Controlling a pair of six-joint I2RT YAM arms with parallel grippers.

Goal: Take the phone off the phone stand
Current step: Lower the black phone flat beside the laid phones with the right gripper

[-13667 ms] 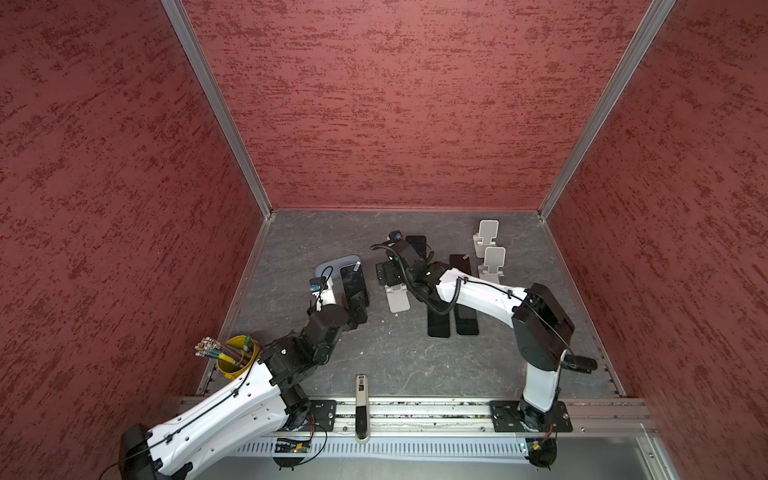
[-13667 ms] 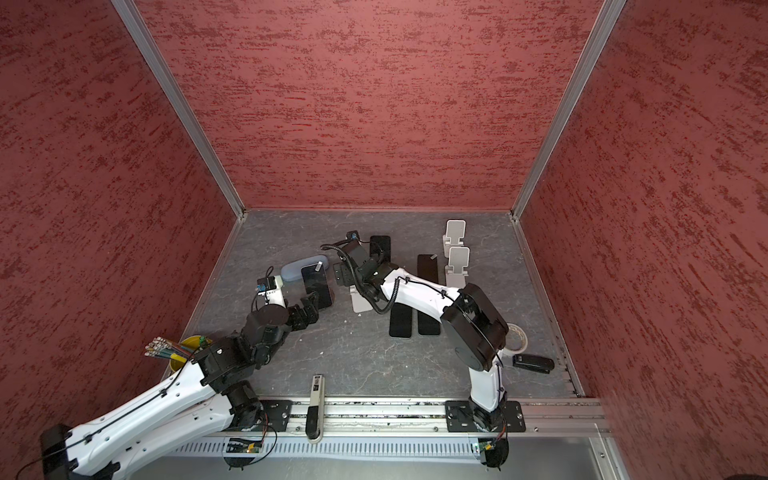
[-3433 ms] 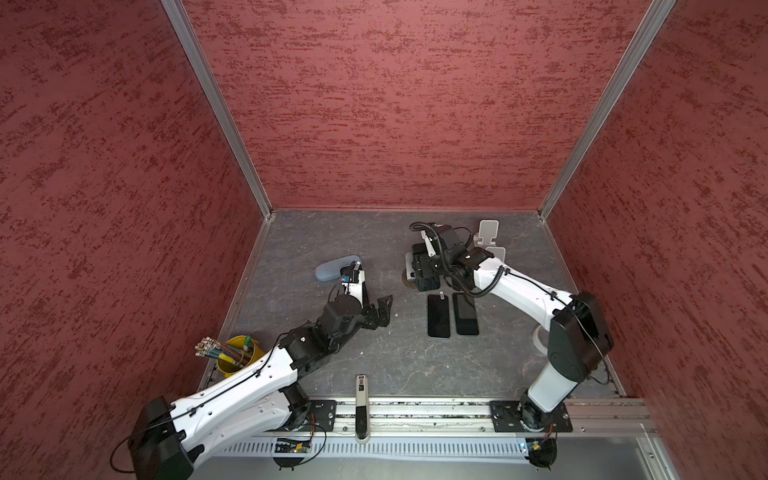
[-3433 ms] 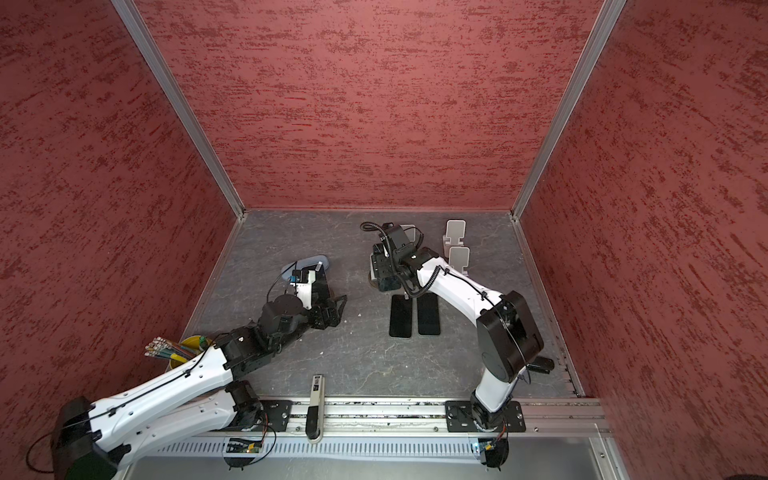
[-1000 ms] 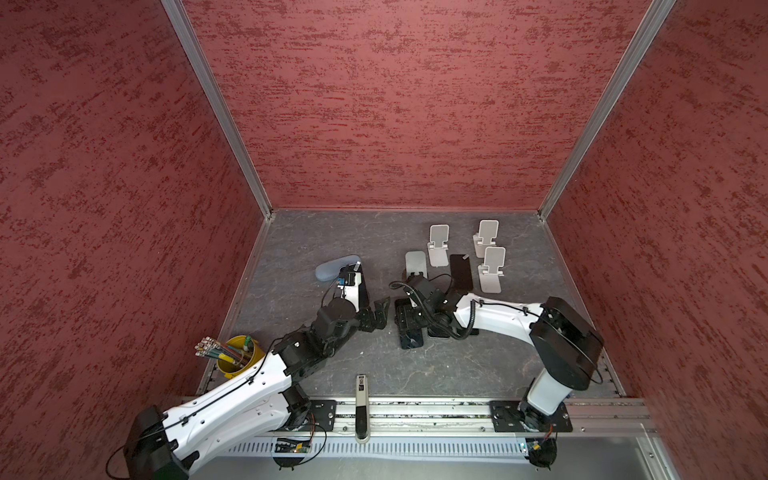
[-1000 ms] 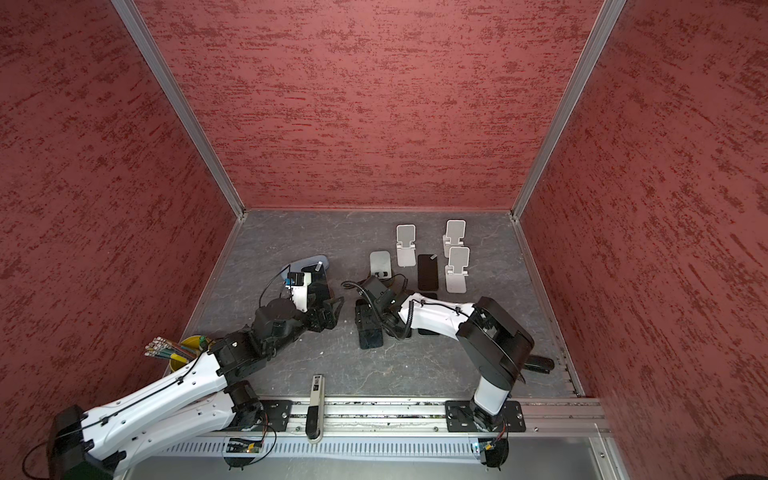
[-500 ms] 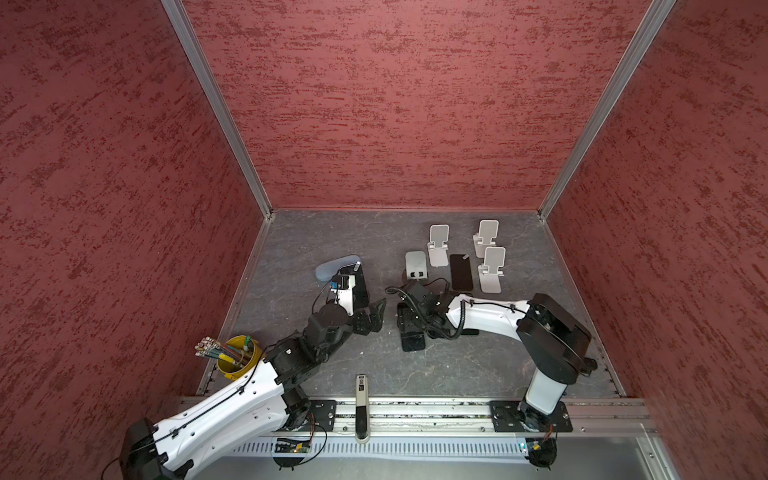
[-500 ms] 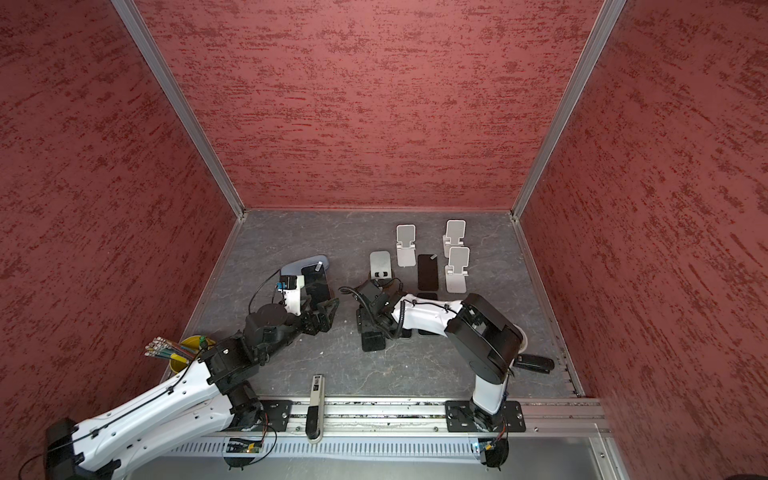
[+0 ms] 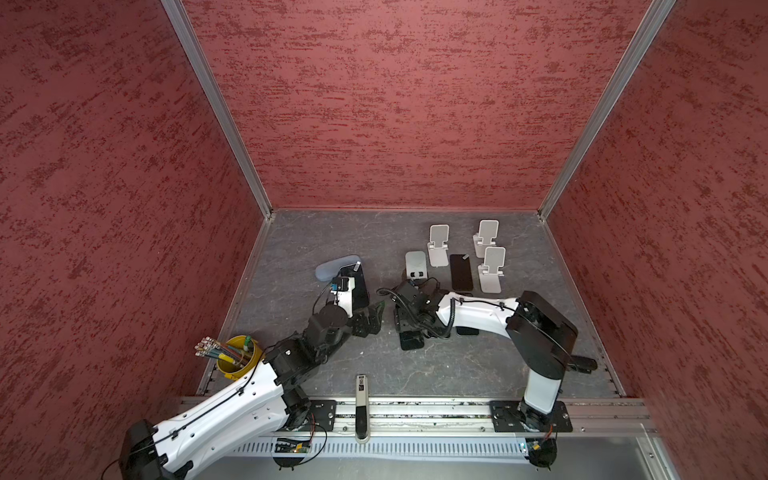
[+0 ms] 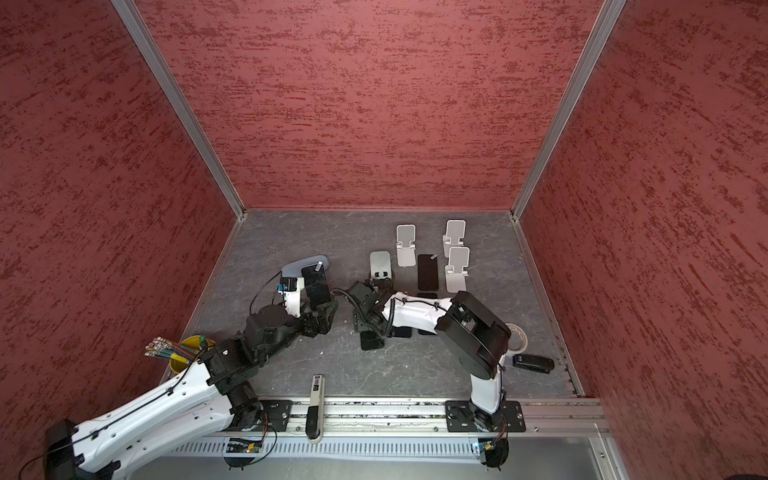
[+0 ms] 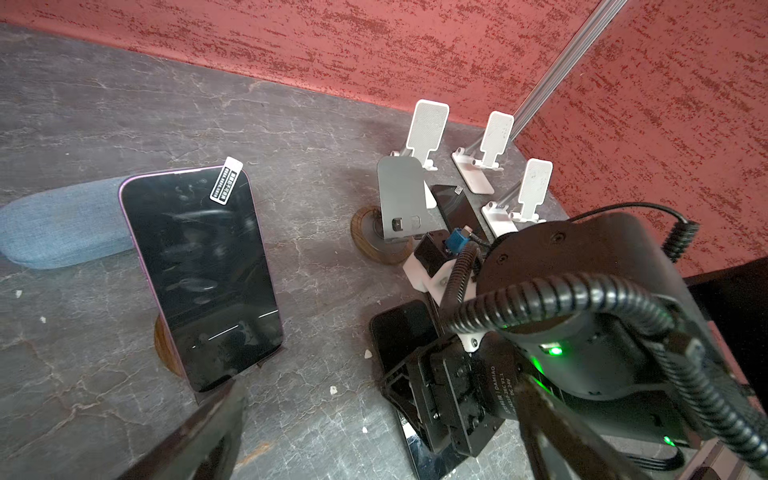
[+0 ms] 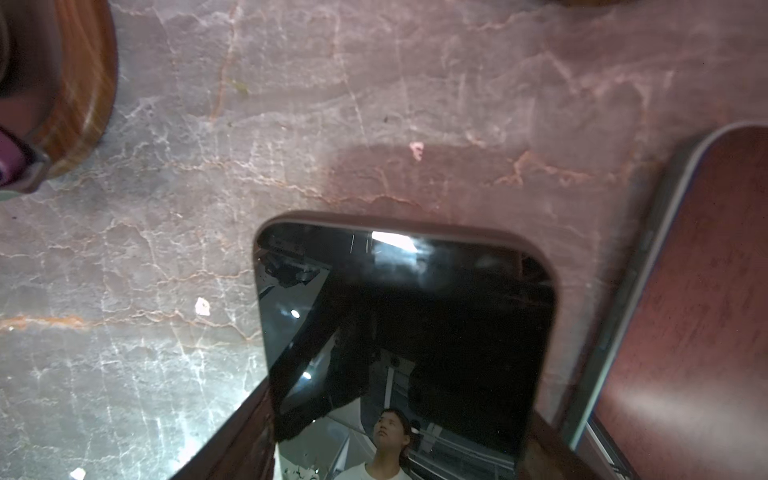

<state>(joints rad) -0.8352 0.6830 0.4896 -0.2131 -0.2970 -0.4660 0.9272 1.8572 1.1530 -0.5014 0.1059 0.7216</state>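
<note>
Lower centre in a top view, the right gripper (image 9: 409,327) clamps a glossy black phone (image 12: 407,316) low over the grey marbled table (image 9: 457,374), apparently the set-down step; release comes next. The left gripper (image 9: 371,319) gapes empty beside a purple-edged phone (image 11: 199,274) leaning on its round wooden stand (image 11: 163,343).

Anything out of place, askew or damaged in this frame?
Only small things: the standing phone on the wooden-base stand has a white peel tab sticking past its top corner, and white flecks dot the table. The right hand grips a flat phone; nothing looks broken or spilled.
</note>
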